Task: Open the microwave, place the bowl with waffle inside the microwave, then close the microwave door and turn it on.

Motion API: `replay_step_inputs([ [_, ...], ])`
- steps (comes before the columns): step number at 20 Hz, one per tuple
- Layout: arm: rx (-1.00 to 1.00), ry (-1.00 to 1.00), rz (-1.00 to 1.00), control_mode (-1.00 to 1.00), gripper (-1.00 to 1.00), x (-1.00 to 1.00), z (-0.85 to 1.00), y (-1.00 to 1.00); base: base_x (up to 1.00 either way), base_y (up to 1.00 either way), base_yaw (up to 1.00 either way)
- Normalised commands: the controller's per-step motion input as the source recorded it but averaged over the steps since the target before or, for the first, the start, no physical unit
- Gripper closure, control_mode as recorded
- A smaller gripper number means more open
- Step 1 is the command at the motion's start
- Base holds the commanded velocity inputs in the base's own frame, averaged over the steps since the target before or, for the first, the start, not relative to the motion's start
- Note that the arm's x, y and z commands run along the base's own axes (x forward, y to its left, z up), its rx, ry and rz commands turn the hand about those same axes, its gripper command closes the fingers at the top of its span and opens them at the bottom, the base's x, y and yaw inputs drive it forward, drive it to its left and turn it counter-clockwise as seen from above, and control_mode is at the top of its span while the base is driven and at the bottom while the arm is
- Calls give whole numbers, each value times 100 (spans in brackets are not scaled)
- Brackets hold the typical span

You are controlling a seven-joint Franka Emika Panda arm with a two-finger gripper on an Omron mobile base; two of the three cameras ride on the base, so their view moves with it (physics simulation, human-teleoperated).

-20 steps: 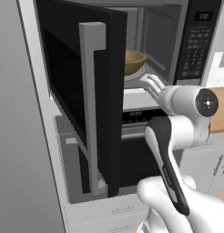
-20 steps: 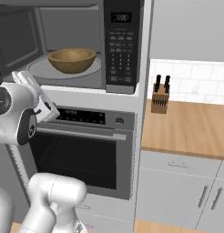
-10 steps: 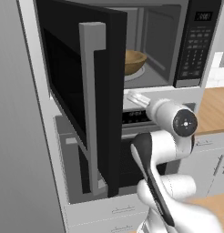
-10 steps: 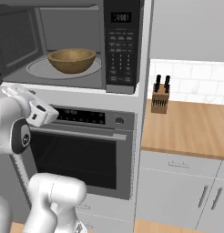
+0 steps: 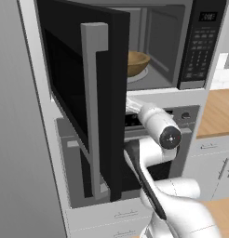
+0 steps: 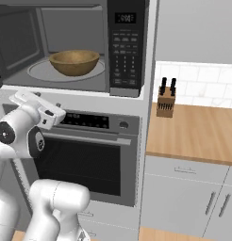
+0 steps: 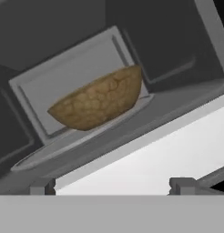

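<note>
Kitchen: your big black microwave (image 6: 125,47) sits in the wall.
Done: round brown wooden bowl (image 6: 74,61) inside.
Left: shut the wide black door (image 5: 84,93), press start.
Claw (image 7: 111,185): spread wide, empty.

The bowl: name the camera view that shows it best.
Right base view: the bowl sits whole on the turntable, rim and hollow visible. Left base view: the microwave door hides half. Hand view: its outer side from low down.
</note>
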Motion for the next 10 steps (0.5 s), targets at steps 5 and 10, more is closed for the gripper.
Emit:
replay_step_inputs([
  [5,-13,-36,3,-100,-100,12,-13,44,0,0,0],
  [10,-19,-38,0,-100,-100,-8,-23,57,0,0,0],
])
